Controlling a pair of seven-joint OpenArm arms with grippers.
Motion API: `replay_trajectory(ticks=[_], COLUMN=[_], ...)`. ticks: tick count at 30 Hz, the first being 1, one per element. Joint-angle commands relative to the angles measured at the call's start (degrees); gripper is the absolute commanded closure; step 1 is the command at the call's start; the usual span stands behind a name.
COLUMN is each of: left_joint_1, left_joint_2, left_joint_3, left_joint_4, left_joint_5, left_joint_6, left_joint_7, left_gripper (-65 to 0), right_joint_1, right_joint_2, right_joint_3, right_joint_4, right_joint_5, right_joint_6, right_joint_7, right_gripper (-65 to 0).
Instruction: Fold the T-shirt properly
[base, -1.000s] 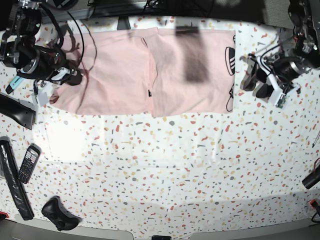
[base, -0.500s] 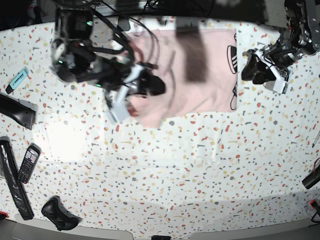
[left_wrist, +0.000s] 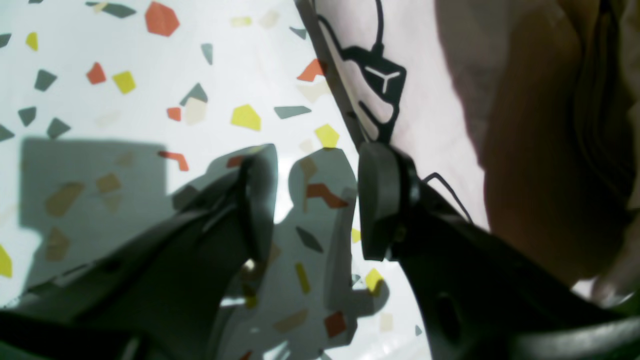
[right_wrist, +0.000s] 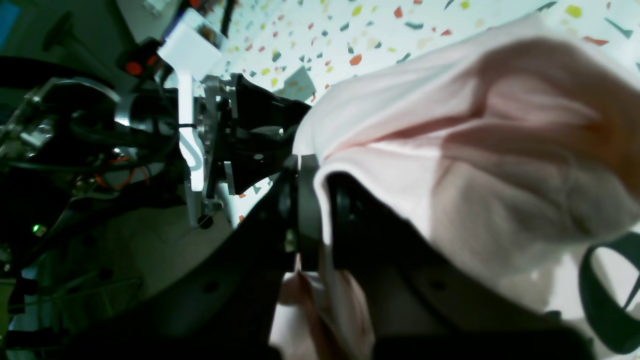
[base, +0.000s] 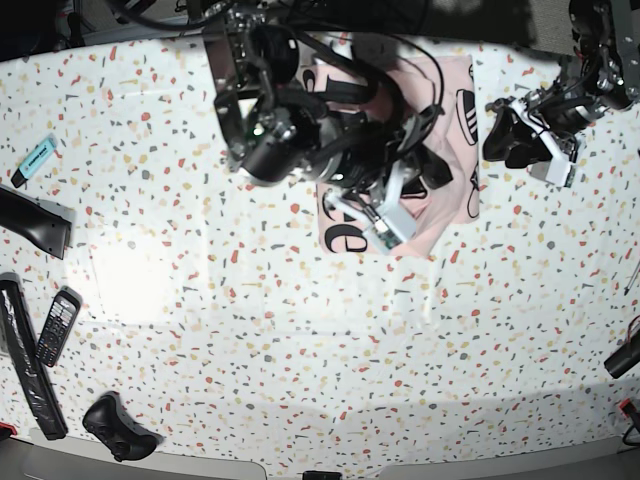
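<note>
Carried further right across speckled terrazzo table (base: 300, 330), right gripper (right_wrist: 320, 200) now over pale pink cotton T-shirt (base: 455, 75), fingers clamped on shirt fold. Black remote (base: 57, 326), black controller (base: 118, 428), teal marker (base: 35, 160) well left of shirt. Right arm hides much cloth. Black lettering shows at shirt's near edge. Left gripper (left_wrist: 315, 200) just right of shirt, fingers apart, empty.

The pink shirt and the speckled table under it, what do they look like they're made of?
The T-shirt looks like soft matte knit fabric, probably cotton: it drapes in rounded folds where the right gripper pinches it. The table looks like glossy white terrazzo-style laminate or stone; it shows coloured chips and a glare patch.
</note>
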Motion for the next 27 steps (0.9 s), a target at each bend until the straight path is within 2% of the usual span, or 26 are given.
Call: replay_trajectory(ticks=[1, 6, 11, 14, 16, 18, 22, 27], left_joint_1=[0.2, 0.2, 0.2, 0.2, 0.2, 0.2, 0.2, 0.2], left_joint_2=[-0.6, -0.6, -0.6, -0.6, -0.6, -0.7, -1.6, -6.5], left_joint_3=[0.0, 0.0, 0.0, 0.0, 0.0, 0.0, -0.1, -0.2], left_joint_4=[0.1, 0.1, 0.1, 0.1, 0.1, 0.1, 0.2, 1.6], left_joint_5=[1.3, 1.3, 1.3, 1.3, 1.3, 1.3, 0.5, -4.2], left_joint_6=[0.7, 0.7, 0.7, 0.7, 0.7, 0.7, 0.7, 0.7], left_joint_7=[1.9, 1.9, 1.9, 1.7, 1.7, 1.5, 0.0, 0.5], left_gripper=[-25.8, -25.8, -25.8, -25.8, -25.8, -25.8, -25.8, -25.8], right_joint_1=[0.7, 0.7, 0.7, 0.9, 0.9, 1.6, 4.1, 8.3], right_joint_2=[-0.6, -0.6, -0.6, -0.6, -0.6, -0.6, -0.6, -0.6], right_joint_3=[-1.1, -4.1, -5.5, -7.1, -8.5, -9.8, -11.0, -10.9], right_joint_4=[0.5, -4.0, -10.5, -12.4, -12.5, -12.5, -12.5, -12.5], right_joint_5=[1.4, 1.4, 1.7, 4.6, 7.1, 11.0, 18.0, 19.2], right_joint_6=[-0.4, -0.6, -0.6, 1.1, 3.9, 5.1, 5.2, 5.2], right_joint_7=[2.3, 5.1, 11.6, 14.8, 16.1, 16.3, 15.8, 11.9], right_gripper=[0.0, 0.0, -0.3, -12.2, -14.7, -14.7, -14.7, -14.7])
